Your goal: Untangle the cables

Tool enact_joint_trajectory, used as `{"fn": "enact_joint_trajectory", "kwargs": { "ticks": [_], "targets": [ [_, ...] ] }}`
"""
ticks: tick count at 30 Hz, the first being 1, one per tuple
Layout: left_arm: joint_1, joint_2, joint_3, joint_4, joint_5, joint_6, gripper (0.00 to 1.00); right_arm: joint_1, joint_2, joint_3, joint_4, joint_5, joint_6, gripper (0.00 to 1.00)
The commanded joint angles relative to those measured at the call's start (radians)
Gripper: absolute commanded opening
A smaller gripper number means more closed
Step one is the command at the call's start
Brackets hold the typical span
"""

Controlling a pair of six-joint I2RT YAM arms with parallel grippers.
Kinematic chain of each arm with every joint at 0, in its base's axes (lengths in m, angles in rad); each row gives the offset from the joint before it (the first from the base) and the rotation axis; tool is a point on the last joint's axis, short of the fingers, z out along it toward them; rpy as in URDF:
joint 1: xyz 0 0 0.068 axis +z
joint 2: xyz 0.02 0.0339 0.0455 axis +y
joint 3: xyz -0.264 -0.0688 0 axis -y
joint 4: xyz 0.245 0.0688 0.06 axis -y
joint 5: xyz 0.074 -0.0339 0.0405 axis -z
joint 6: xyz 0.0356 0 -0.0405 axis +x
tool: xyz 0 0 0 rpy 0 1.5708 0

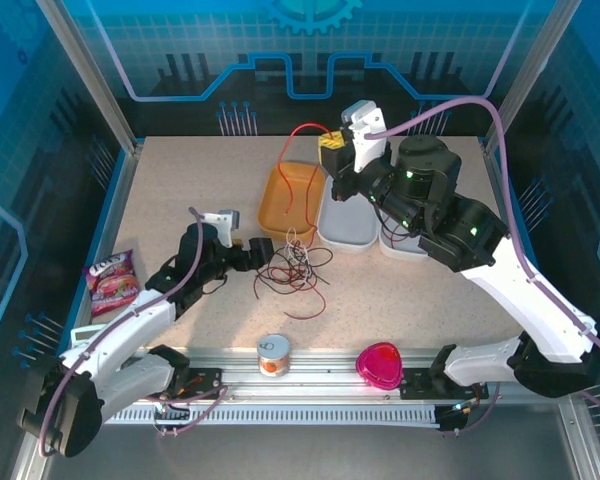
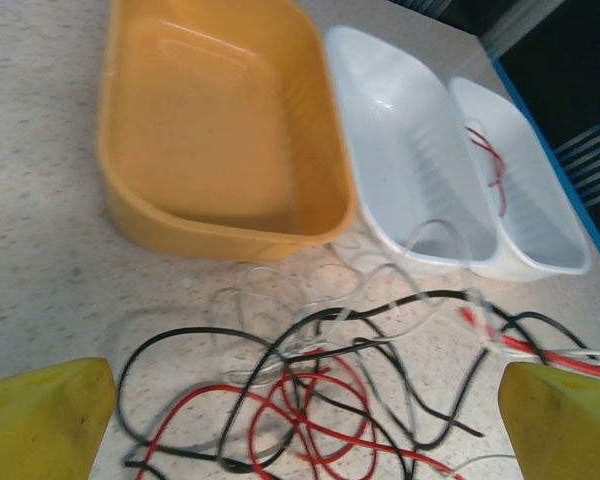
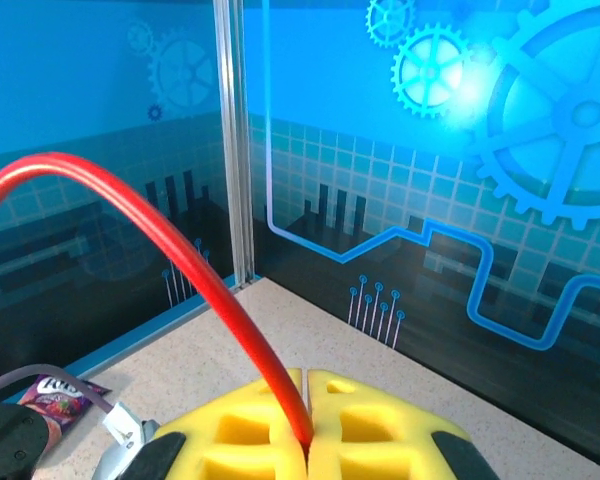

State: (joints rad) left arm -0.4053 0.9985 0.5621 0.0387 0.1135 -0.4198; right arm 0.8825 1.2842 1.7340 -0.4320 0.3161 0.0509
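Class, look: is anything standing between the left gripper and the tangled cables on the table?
Nothing visible does. The left gripper, jaws open, faces the cables directly on the table; the orange tray lies beyond them.

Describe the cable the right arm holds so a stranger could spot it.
Find the orange tray near the middle. Above it a red cable arcs up into the shut right gripper. Unlike the tangle nearby, it hangs in the air.

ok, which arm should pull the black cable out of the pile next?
Left, probably. The left gripper is open and low at the tangle, with the black cable right in front of it. The right gripper is held high, shut on a red cable.
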Motion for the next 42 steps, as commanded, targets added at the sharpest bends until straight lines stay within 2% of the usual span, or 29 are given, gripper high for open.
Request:
{"fn": "enact_joint_trajectory", "kwargs": {
  "ticks": [1, 5, 8, 10, 17, 22, 24, 28, 29, 30, 33, 36, 42],
  "targets": [
    [-0.037, -0.002, 0.039, 0.167, 0.127, 0.052, 0.99, -0.002, 0.019, 0.018, -0.017, -0.019, -0.004, 0.00],
    [-0.107, 0.008, 0.009, 0.236, 0.203, 0.247, 0.99, -0.002, 0.033, 0.025, -0.021, -0.009, -0.002, 0.00],
    [-0.164, 0.047, 0.007, 0.214, 0.195, 0.376, 0.99, -0.004, 0.050, 0.054, -0.035, -0.009, 0.002, 0.00],
    [-0.190, 0.083, 0.011, 0.216, 0.183, 0.414, 0.99, -0.004, 0.061, 0.075, -0.048, -0.010, 0.003, 0.00],
    [-0.230, 0.261, 0.093, 0.191, -0.028, 0.424, 0.99, -0.004, 0.063, 0.104, -0.068, -0.023, 0.016, 0.00],
    [-0.231, 0.344, 0.139, 0.164, -0.146, 0.347, 0.98, -0.004, 0.045, 0.107, -0.077, -0.020, 0.015, 0.00],
    [-0.231, 0.357, 0.133, 0.170, -0.153, 0.329, 0.87, -0.004, 0.035, 0.107, -0.083, -0.006, 0.010, 0.00],
    [-0.230, 0.365, 0.112, 0.176, -0.155, 0.290, 0.49, -0.006, 0.008, 0.104, -0.084, 0.032, -0.008, 0.00],
    [-0.229, 0.364, 0.104, 0.176, -0.160, 0.281, 0.42, -0.007, 0.002, 0.104, -0.083, 0.048, -0.015, 0.00],
    [-0.229, 0.358, 0.096, 0.176, -0.166, 0.276, 0.39, -0.008, -0.003, 0.104, -0.083, 0.059, -0.023, 0.00],
    [-0.226, 0.336, 0.065, 0.166, -0.197, 0.260, 0.38, -0.013, -0.020, 0.104, -0.086, 0.110, -0.048, 0.00],
    [-0.225, 0.299, 0.030, 0.155, -0.224, 0.241, 0.43, -0.023, -0.031, 0.102, -0.097, 0.203, -0.062, 0.00],
    [-0.223, 0.194, -0.030, 0.115, -0.253, 0.199, 0.73, -0.138, -0.026, 0.079, -0.168, 0.339, -0.017, 0.00]
  ]
}}
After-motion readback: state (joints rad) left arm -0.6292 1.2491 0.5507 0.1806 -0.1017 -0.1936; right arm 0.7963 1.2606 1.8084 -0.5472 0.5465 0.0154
